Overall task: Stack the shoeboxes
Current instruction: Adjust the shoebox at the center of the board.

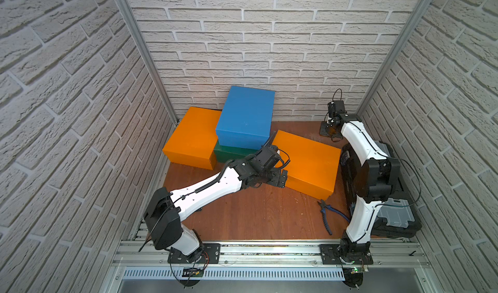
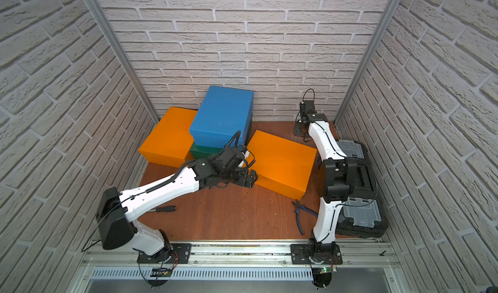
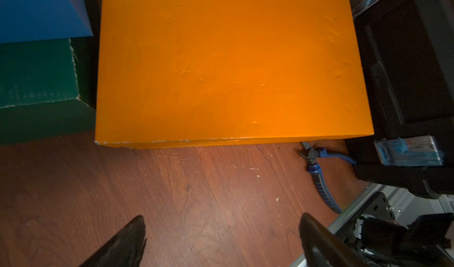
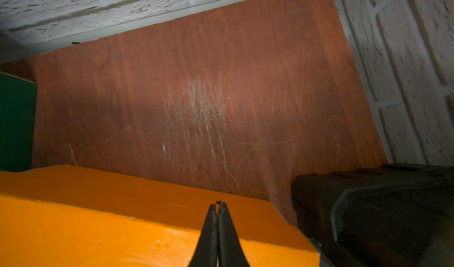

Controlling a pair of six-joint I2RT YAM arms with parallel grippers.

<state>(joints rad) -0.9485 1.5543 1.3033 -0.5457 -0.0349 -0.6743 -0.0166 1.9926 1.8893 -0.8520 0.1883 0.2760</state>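
Note:
A blue shoebox [image 1: 246, 115] lies on a dark green shoebox [image 1: 231, 154] at the back wall, with an orange shoebox [image 1: 192, 138] to their left. Another orange shoebox [image 1: 310, 162] lies askew on the table to the right. My left gripper [image 1: 283, 178] is open just off that box's near-left corner; in the left wrist view its gripper [image 3: 222, 216] has only bare wood between the jaws, short of the box [image 3: 228, 64]. My right gripper [image 1: 334, 137] is shut, empty, over the box's far right end [image 4: 98, 216].
Black tool cases with grey lids [image 1: 396, 213] fill the right side, close against the orange box. Blue-handled pliers [image 1: 327, 213] lie by the box's near right corner. A screwdriver [image 2: 164, 209] lies under the left arm. Brick walls close in three sides.

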